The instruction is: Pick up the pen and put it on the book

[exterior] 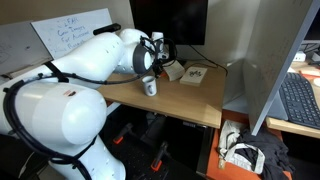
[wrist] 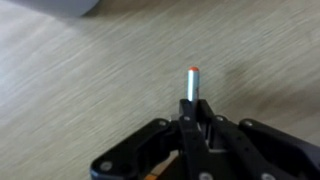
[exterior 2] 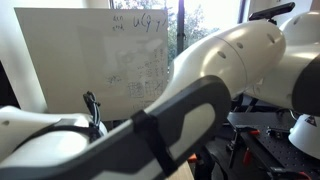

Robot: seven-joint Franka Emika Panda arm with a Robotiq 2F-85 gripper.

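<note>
In the wrist view my gripper (wrist: 190, 118) is shut on a thin silver pen (wrist: 191, 85) with an orange-red tip; the pen sticks out past the fingertips over the wooden desk (wrist: 70, 80). In an exterior view the gripper (exterior: 160, 52) hangs above the desk near its back edge. The pale book (exterior: 193, 75) lies flat on the desk just beside and in front of the gripper. The pen itself is too small to make out in that view. In the exterior view blocked by the arm, neither pen nor book shows.
A white cup (exterior: 149, 86) stands on the desk next to the arm. A dark monitor (exterior: 170, 20) stands behind the gripper. A grey partition (exterior: 262, 70) borders the desk, with a keyboard (exterior: 298, 100) beyond it. A whiteboard (exterior 2: 95, 60) stands behind the arm.
</note>
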